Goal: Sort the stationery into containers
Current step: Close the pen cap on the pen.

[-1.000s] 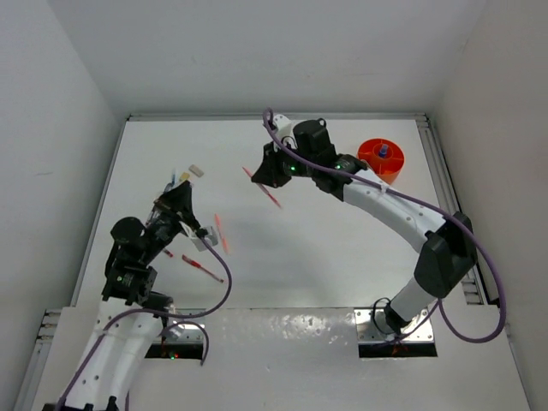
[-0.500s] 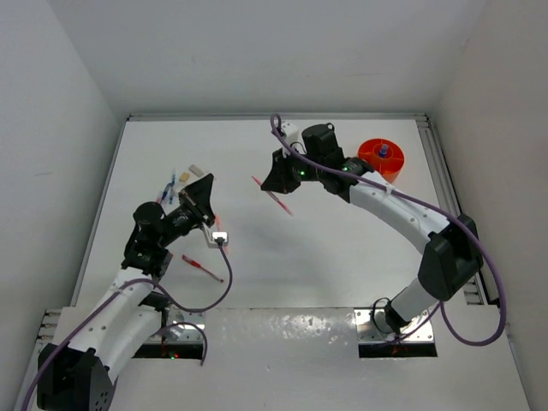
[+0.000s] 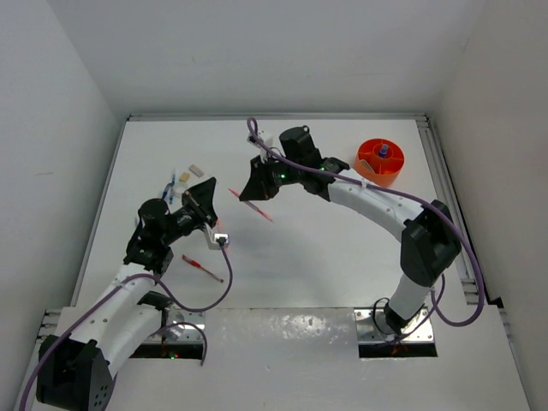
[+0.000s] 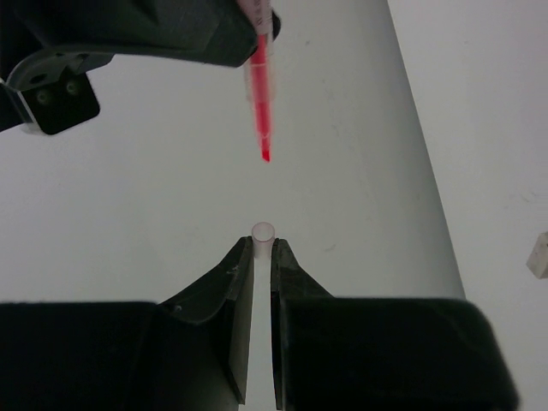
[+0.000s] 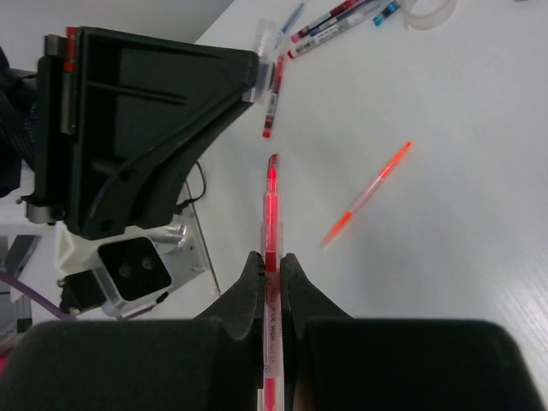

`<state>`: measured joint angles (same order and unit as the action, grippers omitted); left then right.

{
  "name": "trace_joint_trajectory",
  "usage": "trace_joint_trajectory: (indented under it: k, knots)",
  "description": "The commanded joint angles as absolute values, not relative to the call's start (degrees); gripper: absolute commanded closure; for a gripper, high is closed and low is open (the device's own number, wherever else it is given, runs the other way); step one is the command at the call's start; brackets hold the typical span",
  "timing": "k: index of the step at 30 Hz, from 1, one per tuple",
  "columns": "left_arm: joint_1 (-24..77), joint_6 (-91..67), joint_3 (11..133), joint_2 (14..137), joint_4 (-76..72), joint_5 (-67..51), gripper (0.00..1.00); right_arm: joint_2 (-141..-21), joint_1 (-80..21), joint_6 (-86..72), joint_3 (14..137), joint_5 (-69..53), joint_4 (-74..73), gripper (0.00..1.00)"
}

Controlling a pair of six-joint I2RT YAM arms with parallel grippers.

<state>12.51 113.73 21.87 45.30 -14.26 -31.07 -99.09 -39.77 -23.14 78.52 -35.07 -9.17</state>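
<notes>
Above the middle of the table (image 3: 342,257), the right pincer (image 5: 271,264) is clamped on one thin red pen (image 5: 271,205), which sticks out forward between its fingers with the tip pointing toward the left pincer (image 4: 262,250). The left pincer is pressed together on one pale pen (image 4: 263,231) cap, whose round white end shows just past its fingertips. The held pen and cap face each other, tips apart.

On the table lie one orange-pink pen (image 5: 368,195), one red pen (image 3: 203,268) near the left arm, and a loose cluster of blue-and-white pens (image 5: 338,14), at least three, though the exact count is unclear. Two tiny beige blocks sit just beside that cluster.

One round orange tub (image 3: 370,169) stands at the far right, well apart from both pincers, with one blue-capped bottle (image 3: 383,151) upright inside; which compartment cannot be told.

Small print runs along the red pen's barrel, too blurred to read.
</notes>
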Motion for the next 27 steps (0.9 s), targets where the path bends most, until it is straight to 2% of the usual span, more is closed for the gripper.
trace_joint_trajectory:
  k: [1,27]
  knots:
    - [13.36,117.69,24.08,45.0,-12.75,-32.08,1.0,-97.82,-40.69,-24.52,80.95,-37.27,-6.07,1.0]
    - [13.27,112.76,24.26,45.0,-13.27,-29.97,1.0,-101.69,-41.92,-26.63,83.41,-36.39,-3.43,1.0]
